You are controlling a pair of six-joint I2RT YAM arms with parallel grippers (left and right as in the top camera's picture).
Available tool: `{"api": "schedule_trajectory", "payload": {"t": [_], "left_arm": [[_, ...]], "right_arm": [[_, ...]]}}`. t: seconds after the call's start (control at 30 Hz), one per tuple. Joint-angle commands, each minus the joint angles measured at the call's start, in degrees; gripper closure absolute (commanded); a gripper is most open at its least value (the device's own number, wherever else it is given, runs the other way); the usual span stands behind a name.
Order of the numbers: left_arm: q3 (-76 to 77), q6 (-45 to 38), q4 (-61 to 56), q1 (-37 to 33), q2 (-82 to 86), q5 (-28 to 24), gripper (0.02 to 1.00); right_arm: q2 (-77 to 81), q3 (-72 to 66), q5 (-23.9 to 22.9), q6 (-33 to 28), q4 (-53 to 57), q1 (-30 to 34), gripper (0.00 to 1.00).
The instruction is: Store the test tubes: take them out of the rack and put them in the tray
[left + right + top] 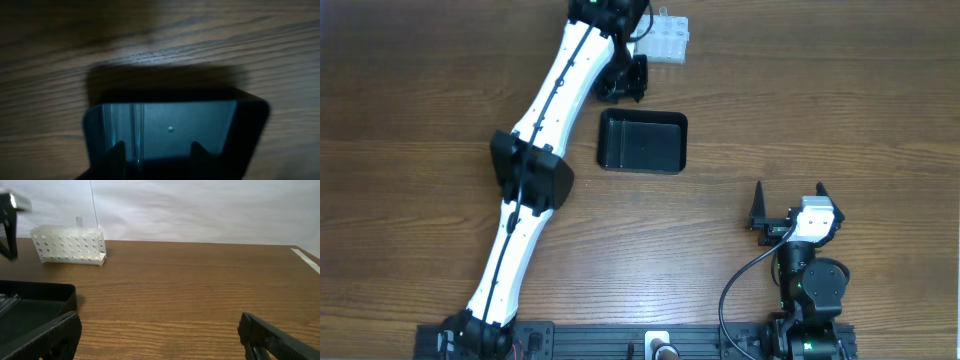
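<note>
releasing cleanly is the step in hand, as i judge it: the left gripper [158,150] hangs over the black rectangular plastic tray [250,132] with its two dark fingers spread apart. a clear glass test tube [136,131] shows just beside one finger, against the tray floor. whether that tube lies flat or leans on the finger i cannot tell. to do it well, the fingers should be kept wide and the arm should rise straight up, so nothing drags the tube over the wall. the next pick would come from the white perforated plastic rack [670,38], which sits at about one o'clock from the tray, near but apart, with at least one more tube [79,221] standing upright in it. the left arm stretches long from its base at seven o'clock of the brown wooden table [860,100] toward twelve, wrist bent down. the right gripper [788,208] rests close to its base at about five o'clock, fingers wide open, holding nothing, well apart from tray and rack.
</note>
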State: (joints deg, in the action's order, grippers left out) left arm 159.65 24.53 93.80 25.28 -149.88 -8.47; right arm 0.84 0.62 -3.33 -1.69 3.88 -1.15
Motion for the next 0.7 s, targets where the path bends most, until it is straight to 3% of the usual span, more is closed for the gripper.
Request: {"api": "schedule_trajectory", "payload": {"t": [0.03, 0.17, 0.57, 0.7], "left_arm": [[1.7, 0.4, -2.0, -0.4, 8.1, 4.9, 0.505], [1.7, 0.4, -6.5, -0.4, 12.5, 10.8, 0.373], [-7.1, 0.4, -10.0, -3.2, 28.9, 18.6, 0.297], [-16.6, 0.4, -15.3, -3.6, 35.5, 19.3, 0.176]], "right_arm": [[-0.6, -0.3, 0.5, 0.2, 0.2, 0.5, 0.009], [-0.6, -0.3, 0.5, 0.2, 0.2, 0.5, 0.007], [-0.6, -0.3, 0.5, 0.2, 0.2, 0.5, 0.009], [-0.6, -0.3, 0.5, 0.2, 0.2, 0.5, 0.007]]}}
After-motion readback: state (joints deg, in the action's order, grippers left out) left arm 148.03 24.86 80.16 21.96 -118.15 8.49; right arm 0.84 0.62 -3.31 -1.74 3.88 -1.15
